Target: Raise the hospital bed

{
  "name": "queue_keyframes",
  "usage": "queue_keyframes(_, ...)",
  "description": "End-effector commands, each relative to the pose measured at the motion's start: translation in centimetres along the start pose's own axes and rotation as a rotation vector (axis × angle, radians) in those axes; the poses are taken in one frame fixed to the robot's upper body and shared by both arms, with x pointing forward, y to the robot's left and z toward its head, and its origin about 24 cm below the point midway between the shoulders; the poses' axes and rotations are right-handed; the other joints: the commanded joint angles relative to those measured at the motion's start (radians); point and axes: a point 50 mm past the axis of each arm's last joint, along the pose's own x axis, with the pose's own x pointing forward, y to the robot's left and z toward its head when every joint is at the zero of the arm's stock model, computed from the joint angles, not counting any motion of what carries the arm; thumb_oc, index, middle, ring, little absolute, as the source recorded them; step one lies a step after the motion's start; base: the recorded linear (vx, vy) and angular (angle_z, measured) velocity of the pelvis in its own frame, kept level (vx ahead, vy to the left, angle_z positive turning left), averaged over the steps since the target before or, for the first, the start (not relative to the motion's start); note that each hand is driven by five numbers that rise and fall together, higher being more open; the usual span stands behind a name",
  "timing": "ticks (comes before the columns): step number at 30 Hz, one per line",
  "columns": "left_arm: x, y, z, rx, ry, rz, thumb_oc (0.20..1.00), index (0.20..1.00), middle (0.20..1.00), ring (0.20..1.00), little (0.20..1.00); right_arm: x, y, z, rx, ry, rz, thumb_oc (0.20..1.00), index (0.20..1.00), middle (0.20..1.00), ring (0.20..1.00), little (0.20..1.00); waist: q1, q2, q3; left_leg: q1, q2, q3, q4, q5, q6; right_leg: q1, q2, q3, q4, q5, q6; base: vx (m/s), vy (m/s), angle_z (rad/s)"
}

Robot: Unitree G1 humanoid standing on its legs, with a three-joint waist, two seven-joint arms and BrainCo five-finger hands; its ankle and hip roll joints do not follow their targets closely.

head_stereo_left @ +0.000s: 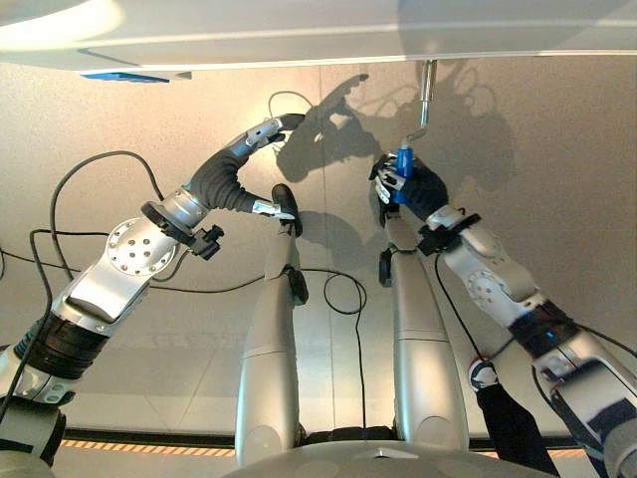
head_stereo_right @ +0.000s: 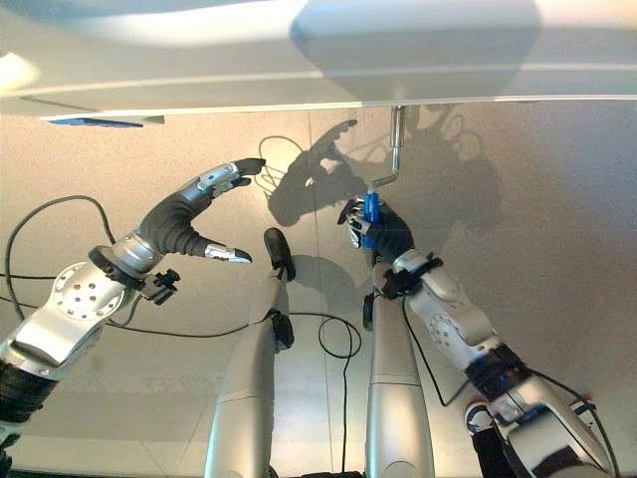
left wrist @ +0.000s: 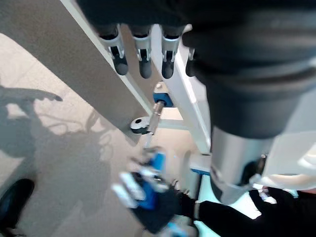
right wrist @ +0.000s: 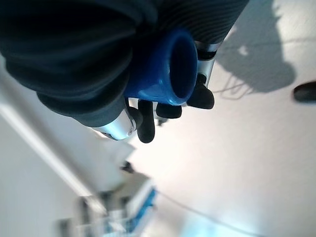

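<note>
The right hand (head_stereo_left: 410, 187) was curled round the blue handle (head_stereo_left: 404, 163) of the metal crank (head_stereo_left: 426, 100), which hung from the underside of the hospital bed (head_stereo_left: 299, 35) at about 12 o'clock in the head views, above the floor (head_stereo_left: 557, 149). The left hand (head_stereo_right: 204, 214), at roughly 9 o'clock from the handle and well apart from it, had its fingers (left wrist: 143, 61) spread and held nothing. The step in hand appeared to be the cranking itself. The next move probably called for sweeping the handle in a full circle about the crank shaft while keeping the grip closed.
</note>
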Motion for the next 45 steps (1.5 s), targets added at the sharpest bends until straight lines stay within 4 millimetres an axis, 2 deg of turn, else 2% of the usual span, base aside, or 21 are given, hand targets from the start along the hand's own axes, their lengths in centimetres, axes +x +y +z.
queue_keyframes(1, 0.8, -0.7, 1.6, -0.028, -0.107, -0.013, 1.0, 1.0, 1.0, 1.0, 1.0, 2.5, 1.5, 0.7, -0.184, -0.004, 0.061, 0.2, 0.2, 0.2, 0.2, 0.2, 0.033, -0.004, -0.018, 0.016, -0.023, 0.004, 0.139, -0.136, -0.009, 0.057, -0.002, -0.038, -0.116, 0.094, 0.083, 0.0, 0.0, 0.0)
queue_keyframes(6, 1.0, -1.0, 1.8, -0.025, -0.112, -0.025, 1.0, 1.0, 1.0, 1.0, 1.0, 3.2, -0.6, -0.5, -0.196, 0.092, -0.048, 0.2, 0.2, 0.2, 0.2, 0.2, 0.047, 0.01, -0.018, 0.011, -0.024, 0.0, 0.144, -0.141, -0.008, 0.054, -0.004, -0.04, -0.114, 0.091, 0.08, 0.0, 0.002, 0.01)
queue_keyframes(7, 0.9, -1.1, 1.9, -0.043, -0.113, -0.033, 1.0, 1.0, 1.0, 1.0, 1.0, 3.2, -2.1, -1.2, -0.193, 0.147, -0.123, 0.2, 0.2, 0.2, 0.2, 0.2, 0.052, 0.015, -0.018, 0.008, -0.024, 0.0, 0.146, -0.143, -0.007, 0.052, -0.003, -0.039, -0.112, 0.09, 0.079, 0.0, 0.008, 0.03)
queue_keyframes(8, 0.9, -1.1, 1.9, -0.042, -0.113, -0.033, 1.0, 1.0, 1.0, 1.0, 1.0, 3.2, -2.1, -1.2, -0.193, 0.146, -0.123, 0.2, 0.2, 0.2, 0.2, 0.2, 0.052, 0.015, -0.018, 0.008, -0.024, 0.0, 0.146, -0.143, -0.007, 0.051, -0.003, -0.039, -0.112, 0.09, 0.079, 0.0, 0.0, 0.0)
queue_keyframes(11, 1.3, -1.6, 1.9, -0.083, -0.12, -0.054, 1.0, 1.0, 1.0, 1.0, 1.0, 2.6, -5.0, -2.1, -0.205, 0.248, -0.257, 0.2, 0.2, 0.2, 0.2, 0.2, 0.054, 0.017, -0.018, 0.006, -0.024, 0.001, 0.147, -0.143, -0.007, 0.05, -0.005, -0.04, -0.112, 0.09, 0.079, 0.0, 0.0, 0.0)
queue_keyframes(12, 1.3, -1.6, 1.9, -0.082, -0.12, -0.054, 1.0, 1.0, 1.0, 1.0, 1.0, 2.6, -5.0, -2.1, -0.205, 0.248, -0.257, 0.2, 0.2, 0.2, 0.2, 0.2, 0.055, 0.017, -0.018, 0.006, -0.024, 0.001, 0.147, -0.143, -0.007, 0.05, -0.005, -0.04, -0.112, 0.09, 0.079, 0.0, 0.0, 0.0)
queue_keyframes(13, 1.6, -1.9, 1.9, -0.102, -0.125, -0.069, 1.0, 1.0, 1.0, 1.0, 1.0, 1.9, -6.7, -2.4, -0.221, 0.303, -0.332, 0.2, 0.2, 0.2, 0.2, 0.2, 0.057, 0.023, -0.018, 0.006, -0.024, 0.0, 0.148, -0.143, -0.008, 0.049, -0.005, -0.04, -0.11, 0.088, 0.08, 0.0, 0.007, 0.03)
queue_keyframes(14, 1.6, -1.9, 1.9, -0.102, -0.125, -0.069, 1.0, 1.0, 1.0, 1.0, 1.0, 1.9, -6.7, -2.4, -0.221, 0.303, -0.333, 0.2, 0.2, 0.2, 0.2, 0.2, 0.057, 0.023, -0.018, 0.006, -0.024, -0.001, 0.148, -0.143, -0.008, 0.049, -0.005, -0.04, -0.11, 0.088, 0.08, 0.0, 0.0, 0.0)
queue_keyframes(16, 2.0, -2.1, 2.1, -0.143, -0.144, -0.079, 1.0, 1.0, 1.0, 1.0, 1.0, 0.4, -8.7, -3.0, -0.199, 0.36, -0.427, 0.2, 0.2, 0.2, 0.2, 0.2, 0.061, 0.03, -0.018, 0.007, -0.025, 0.0, 0.149, -0.144, -0.007, 0.049, -0.004, -0.04, -0.105, 0.084, 0.079, 0.0, 0.0, 0.0)
queue_keyframes(19, 2.0, -2.2, 2.1, -0.168, -0.145, -0.078, 1.0, 1.0, 1.0, 1.0, 1.0, -0.4, -9.9, -2.9, -0.174, 0.37, -0.492, 0.2, 0.2, 0.2, 0.2, 0.2, 0.062, 0.033, -0.018, 0.006, -0.026, -0.002, 0.151, -0.145, -0.007, 0.047, -0.003, -0.041, -0.103, 0.083, 0.079, 0.0, 0.0, 0.0)
queue_keyframes(23, 2.0, -2.4, 1.7, -0.18, -0.124, -0.085, 1.0, 1.0, 1.0, 1.0, 1.0, -4.2, -14.2, -2.3, -0.17, 0.423, -0.713, 0.2, 0.2, 0.2, 0.2, 0.2, 0.064, 0.044, -0.018, 0.006, -0.028, -0.003, 0.147, -0.147, -0.007, 0.043, -0.003, -0.042, -0.1, 0.076, 0.08, 0.01, -0.001, 0.03)
queue_keyframes(26, 2.1, -2.4, 1.7, -0.187, -0.125, -0.091, 1.0, 1.0, 1.0, 1.0, 1.0, -5.4, -15.3, -1.9, -0.174, 0.432, -0.764, 0.2, 0.2, 0.2, 0.2, 0.2, 0.064, 0.049, -0.018, 0.005, -0.029, -0.003, 0.147, -0.148, -0.005, 0.042, -0.001, -0.04, -0.095, 0.073, 0.079, 0.01, -0.004, 0.05)
queue_keyframes(28, 2.2, -2.7, 1.5, -0.218, -0.125, -0.088, 1.0, 1.0, 1.0, 1.0, 1.0, -7.3, -16.7, -1.6, -0.149, 0.417, -0.847, 0.2, 0.2, 0.2, 0.2, 0.2, 0.061, 0.051, -0.018, 0.007, -0.029, -0.004, 0.151, -0.151, -0.004, 0.039, 0.0, -0.038, -0.089, 0.068, 0.079, 0.01, -0.003, 0.02)
queue_keyframes(31, 2.1, -2.7, 1.5, -0.22, -0.12, -0.085, 1.0, 1.0, 1.0, 1.0, 1.0, -8.7, -17.6, -1.3, -0.128, 0.407, -0.904, 0.2, 0.2, 0.2, 0.2, 0.2, 0.057, 0.05, -0.018, 0.006, -0.029, -0.002, 0.155, -0.154, -0.004, 0.036, 0.001, -0.036, -0.083, 0.065, 0.079, 0.0, 0.0, 0.0)
queue_keyframes(32, 2.0, -2.6, 1.4, -0.223, -0.115, -0.084, 1.0, 1.0, 1.0, 1.0, 1.0, -10.0, -18.4, -1.1, -0.114, 0.404, -0.96, 0.2, 0.2, 0.2, 0.2, 0.2, 0.053, 0.049, -0.018, 0.007, -0.029, -0.003, 0.156, -0.157, -0.003, 0.037, 0.001, -0.035, -0.083, 0.064, 0.079, 0.0, 0.0, 0.0)
queue_keyframes(34, 2.0, -2.5, 1.4, -0.224, -0.115, -0.082, 1.0, 1.0, 1.0, 1.0, 1.0, -11.3, -19.1, -0.9, -0.107, 0.401, -1.01, 0.2, 0.2, 0.2, 0.2, 0.2, 0.049, 0.047, -0.018, 0.008, -0.03, -0.004, 0.156, -0.157, -0.004, 0.038, 0.001, -0.034, -0.083, 0.062, 0.079, 0.0, 0.0, 0.0)
queue_keyframes(36, 2.0, -2.5, 1.4, -0.224, -0.115, -0.081, 1.0, 1.0, 1.0, 1.0, 1.0, -11.9, -19.4, -0.8, -0.105, 0.4, -1.029, 0.2, 0.2, 0.2, 0.2, 0.2, 0.048, 0.048, -0.018, 0.009, -0.03, -0.004, 0.156, -0.158, -0.004, 0.037, 0.001, -0.034, -0.081, 0.061, 0.079, 0.0, 0.0, 0.0)
queue_keyframes(37, 1.9, -2.4, 1.4, -0.227, -0.112, -0.08, 1.0, 1.0, 1.0, 1.0, 1.0, -13.1, -20.0, -0.4, -0.108, 0.391, -1.073, 0.2, 0.2, 0.2, 0.2, 0.2, 0.045, 0.047, -0.018, 0.01, -0.03, -0.005, 0.157, -0.158, -0.003, 0.038, 0.002, -0.034, -0.077, 0.059, 0.079, 0.0, 0.0, 0.0)
queue_keyframes(40, 1.8, -2.2, 1.4, -0.223, -0.11, -0.079, 1.0, 1.0, 1.0, 1.0, 1.0, -14.3, -20.5, -0.2, -0.11, 0.397, -1.107, 0.2, 0.2, 0.2, 0.2, 0.2, 0.044, 0.047, -0.018, 0.012, -0.03, -0.006, 0.156, -0.158, -0.004, 0.039, 0.001, -0.035, -0.076, 0.058, 0.078, 0.0, 0.0, 0.0)
queue_keyframes(41, 1.6, -2.1, 1.4, -0.218, -0.103, -0.077, 1.0, 1.0, 1.0, 1.0, 1.0, -15.6, -21.2, 0.3, -0.112, 0.39, -1.156, 0.2, 0.2, 0.2, 0.2, 0.2, 0.044, 0.049, -0.018, 0.014, -0.029, -0.004, 0.154, -0.157, -0.004, 0.041, 0.002, -0.035, -0.077, 0.056, 0.077, 0.0, 0.0, 0.0)
queue_keyframes(45, 1.4, -1.9, 1.4, -0.212, -0.1, -0.074, 1.0, 1.0, 1.0, 1.0, 1.0, -16.9, -21.7, 0.7, -0.105, 0.366, -1.206, 0.2, 0.2, 0.2, 0.2, 0.2, 0.04, 0.048, -0.018, 0.014, -0.028, -0.002, 0.153, -0.158, -0.004, 0.04, 0.002, -0.036, -0.076, 0.056, 0.076, 0.0, 0.0, 0.0)
